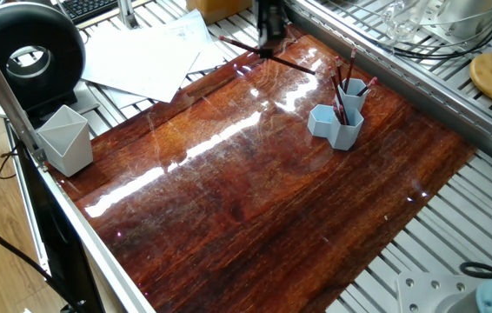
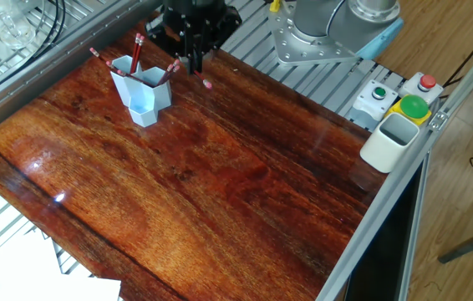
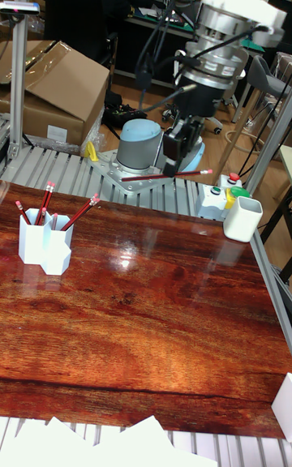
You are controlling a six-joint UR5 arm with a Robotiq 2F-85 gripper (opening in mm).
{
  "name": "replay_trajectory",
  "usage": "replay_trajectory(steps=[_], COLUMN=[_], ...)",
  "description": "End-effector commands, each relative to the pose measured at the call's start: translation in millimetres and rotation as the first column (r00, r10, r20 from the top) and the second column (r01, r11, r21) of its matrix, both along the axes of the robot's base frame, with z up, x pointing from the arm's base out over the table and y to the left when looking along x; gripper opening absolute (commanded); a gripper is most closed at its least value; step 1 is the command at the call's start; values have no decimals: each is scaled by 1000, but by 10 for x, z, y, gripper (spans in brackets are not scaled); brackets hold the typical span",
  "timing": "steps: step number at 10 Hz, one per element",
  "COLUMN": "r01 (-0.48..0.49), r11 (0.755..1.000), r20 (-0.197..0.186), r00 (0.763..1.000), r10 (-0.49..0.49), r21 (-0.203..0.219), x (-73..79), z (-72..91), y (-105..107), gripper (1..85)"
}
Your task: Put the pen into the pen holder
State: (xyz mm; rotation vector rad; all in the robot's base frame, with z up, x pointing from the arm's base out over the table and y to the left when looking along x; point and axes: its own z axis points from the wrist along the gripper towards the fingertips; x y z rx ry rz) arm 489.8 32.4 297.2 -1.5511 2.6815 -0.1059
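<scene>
Gripper [image 3: 172, 160] clenched on pen [image 3: 166, 177] (roughly level), raised above table, near pen holder [image 3: 43, 246].

The wooden table [image 1: 255, 200] is seen from above in one fixed view, from the corner near the grey cup [image 1: 63, 139]. From the opposite side it is seen by the other fixed view. A low, nearer look across the table toward the robot base [image 3: 138, 151] is given by the tall fixed view. The pen holder [image 1: 337, 122] is shared by all.
</scene>
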Motion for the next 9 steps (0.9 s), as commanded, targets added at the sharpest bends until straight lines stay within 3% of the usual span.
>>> replay_trajectory(steps=[1, 3, 5, 6, 8, 9], r01=[-26, 98, 246, 320, 392, 354], r11=[1000, 992, 965, 944, 917, 931], r20=[-21, -14, 70, 89, 100, 81], r00=[999, 995, 968, 946, 918, 934], r10=[26, -99, -240, -313, -384, -347], r21=[-13, -75, -94, -79, -78, -87], x=[-155, -170, -17, 8, 2, -35], z=[-38, -24, 4, 7, 11, 6], y=[-150, -327, -440, -439, -469, -462], gripper=[10, 10, 10, 10, 10, 10])
